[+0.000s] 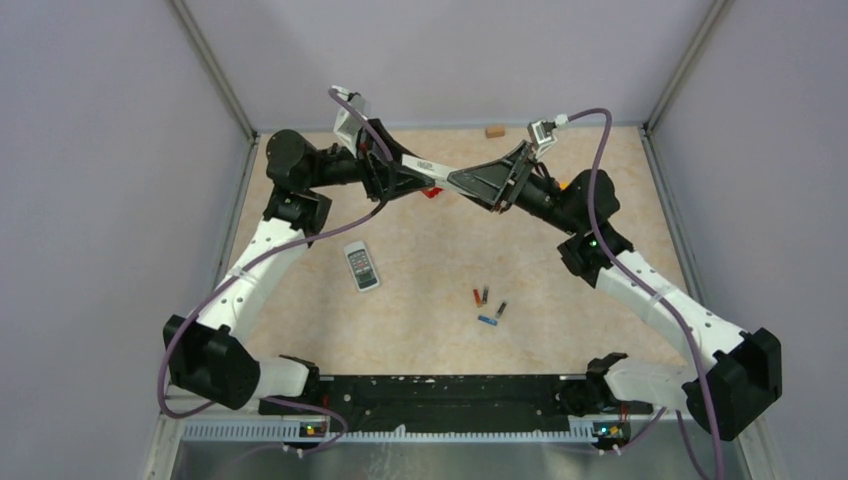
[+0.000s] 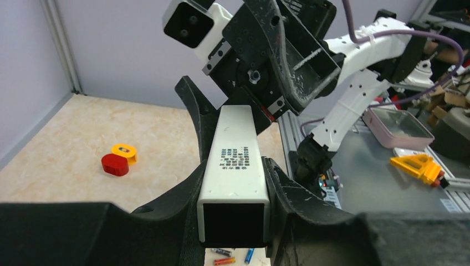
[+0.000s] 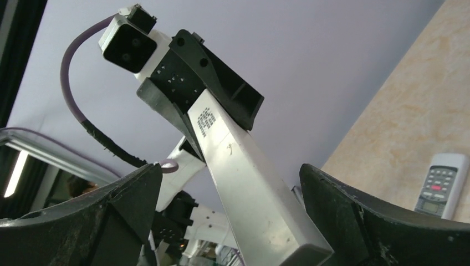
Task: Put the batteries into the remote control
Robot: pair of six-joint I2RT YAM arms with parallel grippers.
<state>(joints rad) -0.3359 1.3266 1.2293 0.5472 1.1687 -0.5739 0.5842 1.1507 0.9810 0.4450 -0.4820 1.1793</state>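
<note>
A white plastic bar is clamped in the left jaws, its end inside the wide-open, empty right jaws. Tiny cylindrical batteries (image 1: pixel 485 295) lie far below; the apparent handover needs the right jaws closed.

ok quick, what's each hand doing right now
left hand: closed on the white bar, gripping it from both sides.
right hand: open, straddling the bar's other end, with a clear gap on one side.

The white bar (image 1: pixel 425 167) is raised at the far side, printed label showing, its near end apparently open. Four batteries (image 1: pixel 485 295) lie loosely clustered: red-and-black, two dark, one blue.
</note>
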